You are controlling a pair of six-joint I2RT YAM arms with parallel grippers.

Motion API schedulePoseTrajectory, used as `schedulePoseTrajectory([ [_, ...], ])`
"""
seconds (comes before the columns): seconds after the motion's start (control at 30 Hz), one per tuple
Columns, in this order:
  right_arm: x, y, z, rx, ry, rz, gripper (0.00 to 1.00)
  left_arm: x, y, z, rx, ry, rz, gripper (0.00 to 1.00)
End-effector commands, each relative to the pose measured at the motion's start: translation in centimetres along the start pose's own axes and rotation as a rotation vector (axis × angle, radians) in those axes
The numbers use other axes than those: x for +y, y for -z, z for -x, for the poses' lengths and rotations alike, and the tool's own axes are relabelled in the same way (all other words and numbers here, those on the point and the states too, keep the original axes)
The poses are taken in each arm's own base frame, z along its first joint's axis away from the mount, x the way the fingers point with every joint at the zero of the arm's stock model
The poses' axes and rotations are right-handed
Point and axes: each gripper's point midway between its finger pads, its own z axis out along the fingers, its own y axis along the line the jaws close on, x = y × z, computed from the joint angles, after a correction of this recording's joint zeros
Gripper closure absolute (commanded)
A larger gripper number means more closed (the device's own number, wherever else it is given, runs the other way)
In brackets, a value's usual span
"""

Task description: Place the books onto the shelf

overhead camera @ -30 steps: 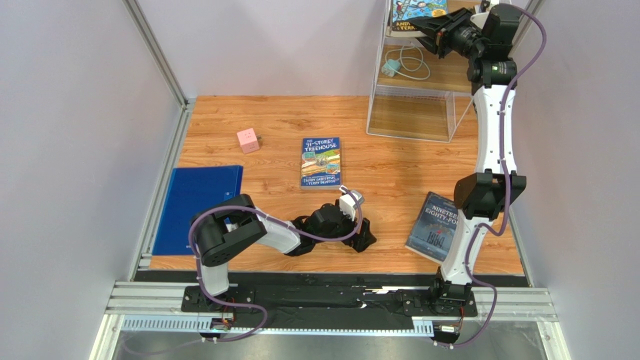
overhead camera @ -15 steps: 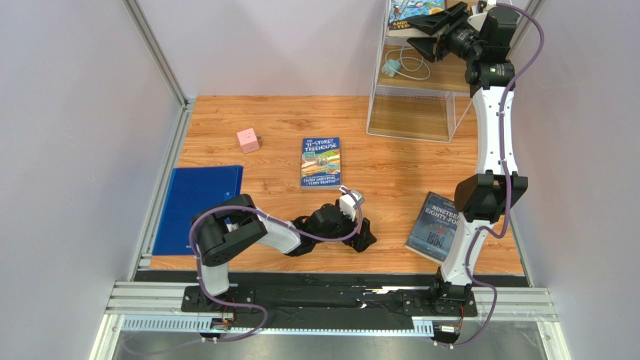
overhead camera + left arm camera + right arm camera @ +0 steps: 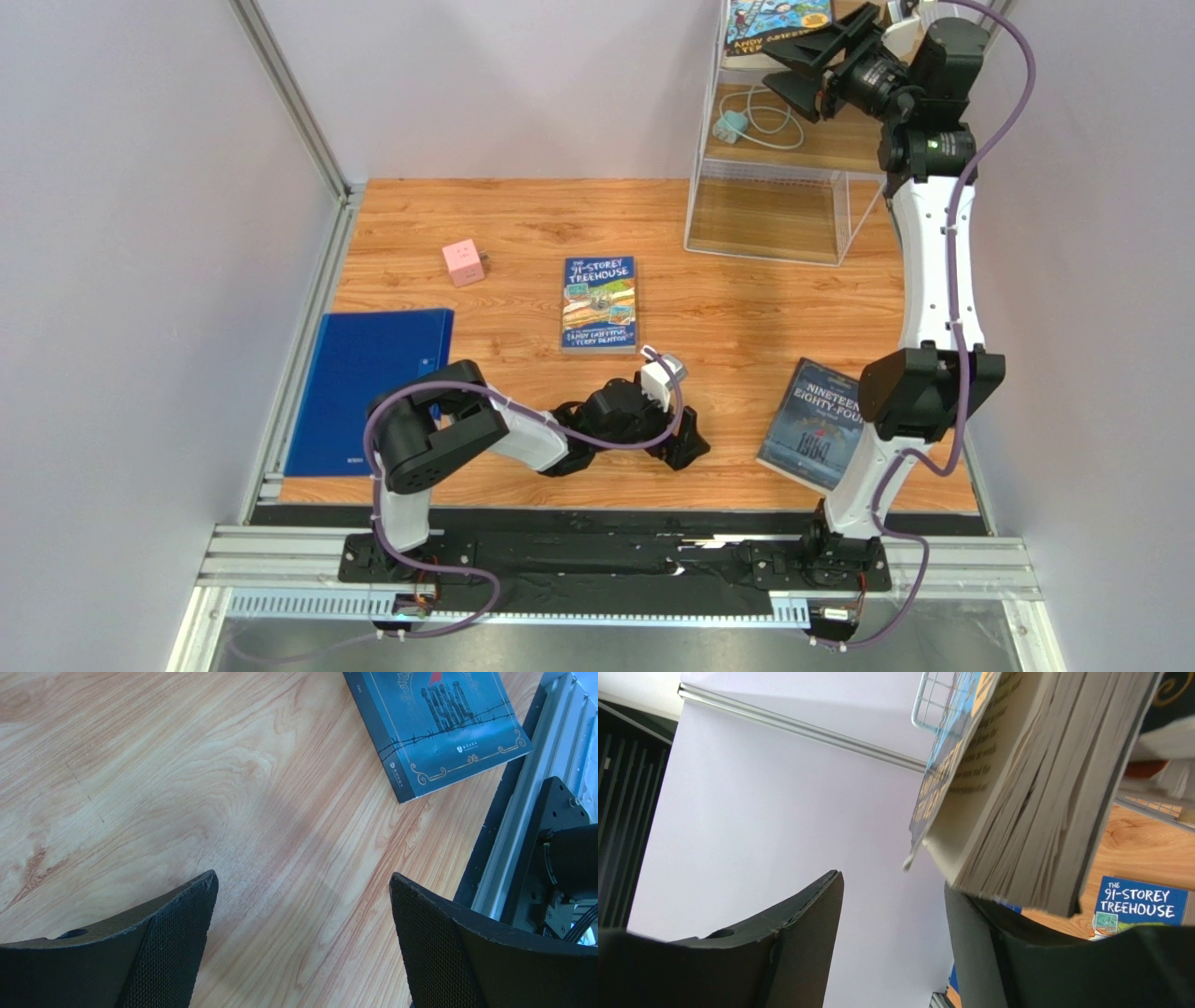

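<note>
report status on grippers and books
Left gripper open, low over table. Right gripper open at shelf top, one book lying there. 91-Storey Treehouse and Nineteen Eighty-Four flat on table. Nothing blocking them.

blue folder [image 3: 368, 385], pink cube [image 3: 463, 262], white cable [image 3: 765, 115]

the upper edge of the top view cuts off the shelf [image 3: 697, 154], so the colourful book [image 3: 776, 20] on its highest board shows only in part. near the right edge of the surface [image 3: 505, 238], the right arm [image 3: 919, 392] hides one side of the grey-blue book [image 3: 802, 417]. in the right wrist view, one of the right fingers [image 3: 1039, 966] covers the lower part of the 91-storey treehouse book [image 3: 1137, 906]. the pale cabled thing [image 3: 732, 126] on the middle board is too small to name.
</note>
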Motion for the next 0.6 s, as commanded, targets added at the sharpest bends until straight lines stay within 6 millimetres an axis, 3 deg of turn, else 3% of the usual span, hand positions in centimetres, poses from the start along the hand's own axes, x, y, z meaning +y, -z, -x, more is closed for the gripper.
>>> schedulePoseTrajectory([
  [0.0, 2.4, 1.7, -1.6, 0.022, 0.100, 0.042, 0.50, 0.8, 0.2, -3.7, 0.119, 0.003, 0.016, 0.04],
  [0.03, 2.5, 1.9, -1.8, 0.019, 0.109, 0.044, 0.59, 0.8, 0.3, -3.8, 0.122, 0.004, 0.018, 0.04],
  [0.07, 1.4, 1.7, -1.9, 0.024, 0.089, 0.027, 0.69, 0.8, 0.3, -3.8, 0.121, 0.004, 0.019, 0.04],
  [0.1, 1.3, 1.7, -2.0, 0.027, 0.091, 0.031, 0.88, 0.8, 0.3, -3.7, 0.120, 0.005, 0.020, 0.04],
  [0.17, 0.9, 1.5, -2.1, 0.032, 0.089, 0.026, 1.00, 0.8, 0.2, -3.7, 0.119, 0.005, 0.018, 0.04],
  [0.57, 1.0, 0.1, 0.6, -0.050, 0.105, -0.002, 1.00, 1.0, 0.2, -4.0, 0.125, 0.003, 0.024, 0.04],
])
